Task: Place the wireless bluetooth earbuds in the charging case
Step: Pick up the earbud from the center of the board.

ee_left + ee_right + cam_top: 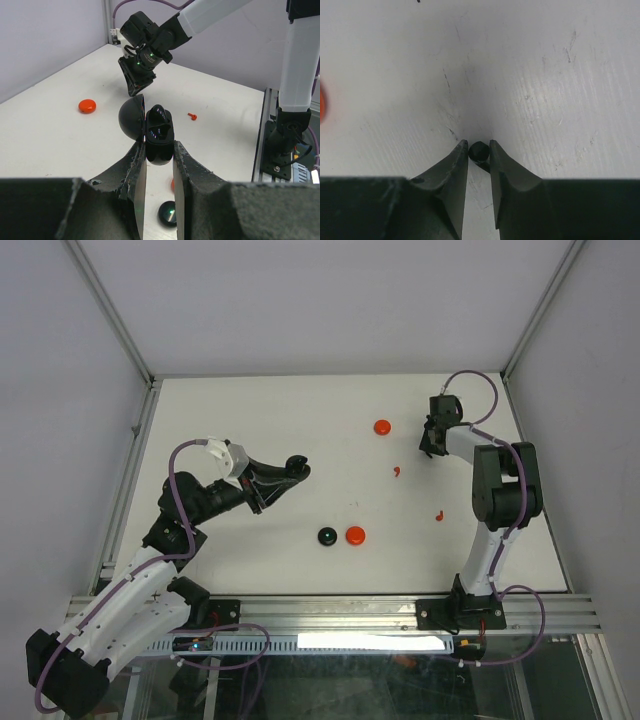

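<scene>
Right gripper (478,146) is down at the tabletop, its 2 fingers pinched in on 1 tiny black earbud (479,151), which shows only as a dark nub between the tips. Left gripper (159,149) is up off the surface, clamped on both sides of the black charging case (159,136). The lid (131,119) is swung open to the left. The inside is glossy with bluish reflections, and whether anything is seated in it I cannot tell.

From above, the case hangs left of centre and the right gripper works the far right of the table (250,410), so they are well apart. 1 red disc (381,427) lies just left of the right gripper. 2 red earbuds lie loose on the right half, the first red earbud (397,472) nearer the middle and the second red earbud (439,516) beside the right arm. Toward the near edge, 1 black disc (326,536) and another red disc (355,535) sit side by side.

The tabletop is white, scuffed and finely scratched under the right wrist. Pale walls (300,300) close 3 sides, with aluminium posts in the far corners and an aluminium rail (330,612) along the near edge.
</scene>
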### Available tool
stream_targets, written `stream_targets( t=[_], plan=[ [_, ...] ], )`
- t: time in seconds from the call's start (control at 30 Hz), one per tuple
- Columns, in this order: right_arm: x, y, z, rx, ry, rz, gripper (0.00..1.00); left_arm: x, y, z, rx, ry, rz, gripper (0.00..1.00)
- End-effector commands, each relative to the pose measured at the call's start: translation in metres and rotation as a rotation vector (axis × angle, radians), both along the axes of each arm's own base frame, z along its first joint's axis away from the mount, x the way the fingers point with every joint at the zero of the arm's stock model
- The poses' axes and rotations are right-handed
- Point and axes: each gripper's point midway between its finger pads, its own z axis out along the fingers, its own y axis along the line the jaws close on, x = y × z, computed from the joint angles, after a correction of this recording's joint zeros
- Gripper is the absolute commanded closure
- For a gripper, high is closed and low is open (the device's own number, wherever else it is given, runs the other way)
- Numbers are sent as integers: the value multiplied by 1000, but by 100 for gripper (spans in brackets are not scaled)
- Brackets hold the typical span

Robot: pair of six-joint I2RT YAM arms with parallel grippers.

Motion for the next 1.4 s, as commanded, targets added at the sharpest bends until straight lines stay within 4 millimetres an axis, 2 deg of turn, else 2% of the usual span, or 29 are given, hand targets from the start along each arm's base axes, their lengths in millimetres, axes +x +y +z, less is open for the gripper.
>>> stream_targets(
  t=[0.0, 0.23, 0.43, 0.7, 0.93, 1.17, 1.37],
  plan=[
    [6, -3, -3, 7, -3, -16, 75, 1, 3, 25, -24, -70, 6, 100],
    [-3, -1, -5, 0, 26, 11, 86, 1, 3, 25, -22, -69, 6, 100],
    [-12, 17, 24, 79, -55, 66, 89, 3, 2, 22, -15, -69, 7, 100],
    [-34, 57, 99, 251, -261, 162, 90, 11, 5, 18, -6, -76, 50, 100],
    [-66, 97, 166, 425, -426, 282, 92, 25, 11, 13, -36, -27, 126, 100],
    [-100, 141, 232, 585, -571, 409, 92, 26, 15, 12, -76, -20, 152, 100],
    [-136, 183, 284, 737, -681, 521, 93, 26, 23, 16, -122, -86, 195, 100]
  ],
)
